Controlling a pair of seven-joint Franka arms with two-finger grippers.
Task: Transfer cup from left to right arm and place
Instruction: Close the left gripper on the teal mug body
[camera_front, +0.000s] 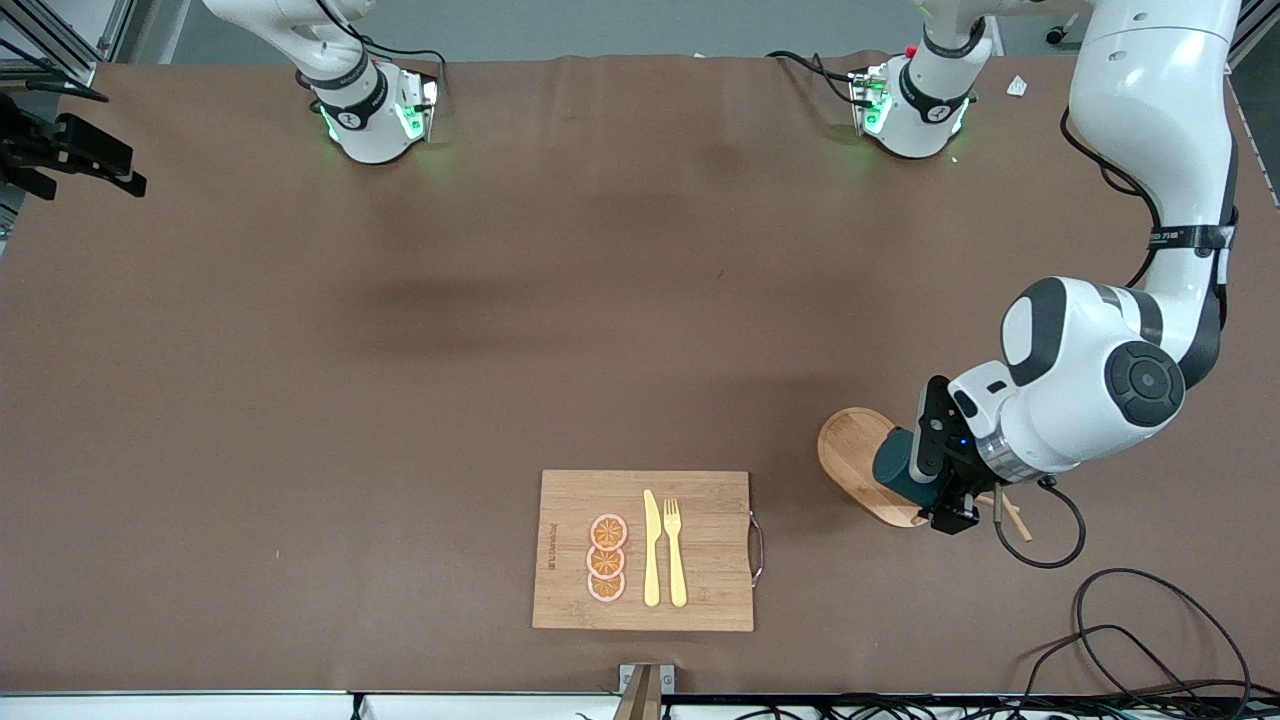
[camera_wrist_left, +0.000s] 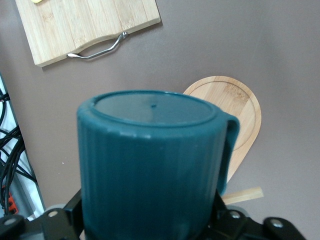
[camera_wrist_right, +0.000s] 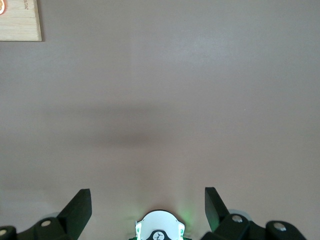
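Note:
The dark teal ribbed cup (camera_front: 893, 465) is held in my left gripper (camera_front: 928, 480), over the edge of a small round wooden board (camera_front: 848, 448) toward the left arm's end of the table. In the left wrist view the cup (camera_wrist_left: 150, 165) fills the frame, its flat underside turned away from the wrist and its loop handle at one side. The left gripper (camera_wrist_left: 148, 222) is almost fully open around the cup's ribbed wall. My right gripper (camera_wrist_right: 148, 210) is open and empty, high over bare table near its own base. It shows at the left edge of the front view.
A large wooden cutting board (camera_front: 700, 500) with a metal handle lies nearer the front camera, carrying a yellow knife (camera_front: 651, 548), a fork (camera_front: 675, 550) and three orange slices (camera_front: 607, 558). Black cables (camera_front: 1130, 640) lie by the table's front edge at the left arm's end.

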